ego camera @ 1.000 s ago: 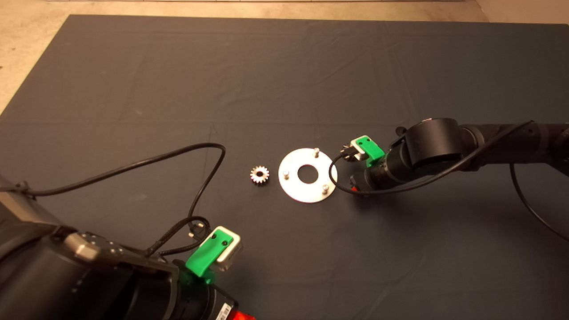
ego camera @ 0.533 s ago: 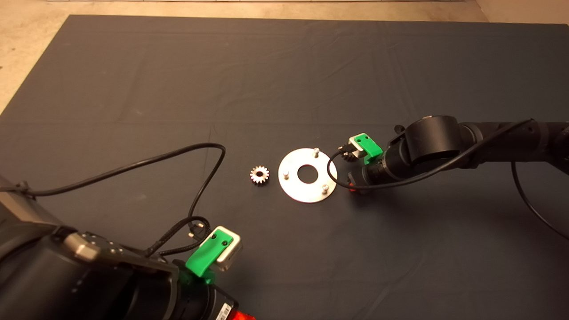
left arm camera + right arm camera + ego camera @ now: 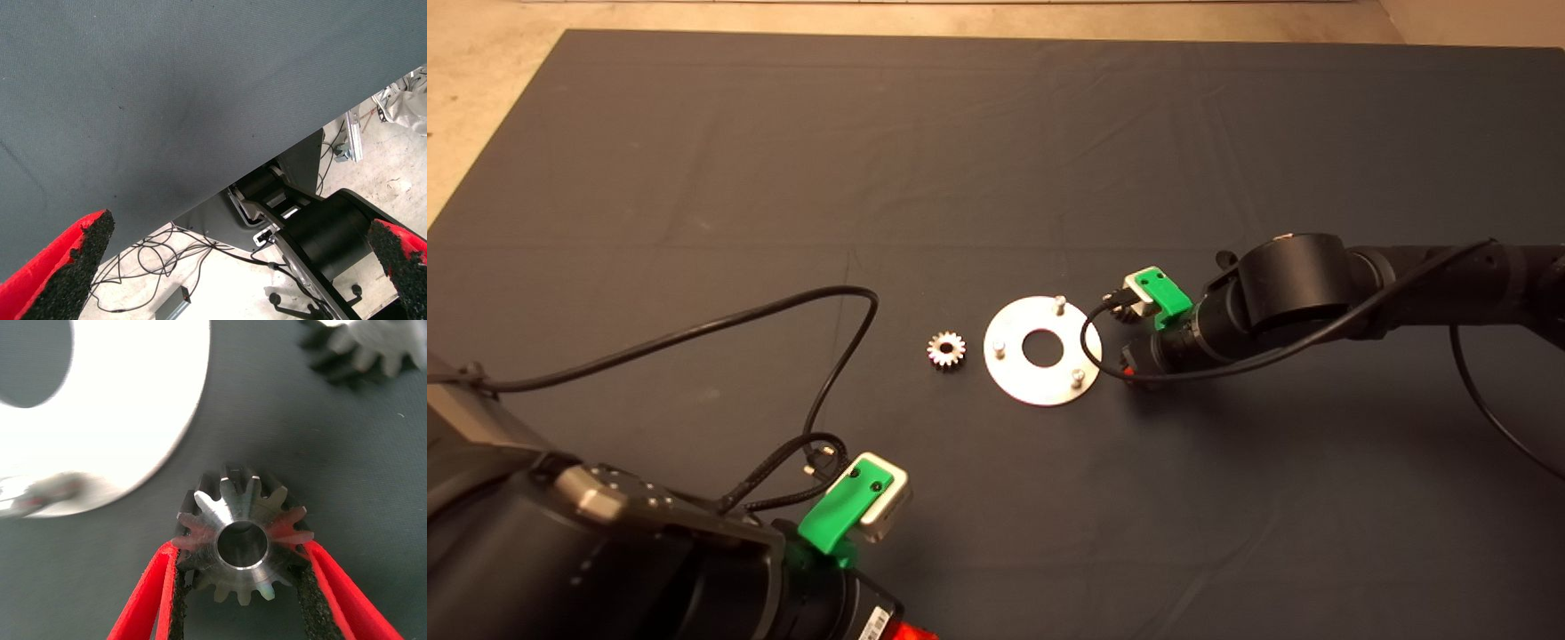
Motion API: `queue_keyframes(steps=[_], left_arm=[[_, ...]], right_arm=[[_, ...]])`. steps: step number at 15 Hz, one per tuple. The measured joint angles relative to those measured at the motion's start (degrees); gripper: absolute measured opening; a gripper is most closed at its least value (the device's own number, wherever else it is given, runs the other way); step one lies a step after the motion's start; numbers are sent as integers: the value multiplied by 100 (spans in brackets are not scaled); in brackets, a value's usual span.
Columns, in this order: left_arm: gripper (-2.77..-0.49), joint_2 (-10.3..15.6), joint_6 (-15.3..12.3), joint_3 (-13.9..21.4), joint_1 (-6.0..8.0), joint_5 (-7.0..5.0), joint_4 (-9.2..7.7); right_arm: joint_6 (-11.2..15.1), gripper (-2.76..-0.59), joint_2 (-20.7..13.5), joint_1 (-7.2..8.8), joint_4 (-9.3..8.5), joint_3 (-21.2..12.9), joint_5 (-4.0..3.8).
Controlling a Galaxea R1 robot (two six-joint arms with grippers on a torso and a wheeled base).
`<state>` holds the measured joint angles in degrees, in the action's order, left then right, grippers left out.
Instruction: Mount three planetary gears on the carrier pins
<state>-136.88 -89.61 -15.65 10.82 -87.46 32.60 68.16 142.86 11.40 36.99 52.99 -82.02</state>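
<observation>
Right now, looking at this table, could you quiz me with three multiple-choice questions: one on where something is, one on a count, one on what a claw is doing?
1. Where does the loose shiny silver toothed gear lie?
A. On the dark mat, left of the flat round silver disc
B. On top of the disc
C. In the disc's centre hole

2. How many short silver pins stand on the disc?
A. Two
B. Three
C. Five

3. What is the green right claw with red fingers doing?
A. Gaping over bare mat
B. Gripping a dark grey toothed gear
C. Gripping the disc

Answers:
1 A: the head view shows it apart from the disc's left edge.
2 B: three studs stand round the hole.
3 B: its black pads press both sides of the gear. The left claw waits open at lower left.
</observation>
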Motion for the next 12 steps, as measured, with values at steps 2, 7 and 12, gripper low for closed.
queue_keyframes(steps=[2, 7, 12], left_arm=[[-49, 0, 0, 0, -2, -2, 0], [-49, -46, 0, 0, -2, -4, 0], [-49, -101, -2, 0, 1, -4, 0]], right_arm=[[2, -240, -1, 267, -16, -206, 18], [6, -261, 0, 1019, -205, -296, -50], [9, -260, 5, 1034, -398, -333, -51]])
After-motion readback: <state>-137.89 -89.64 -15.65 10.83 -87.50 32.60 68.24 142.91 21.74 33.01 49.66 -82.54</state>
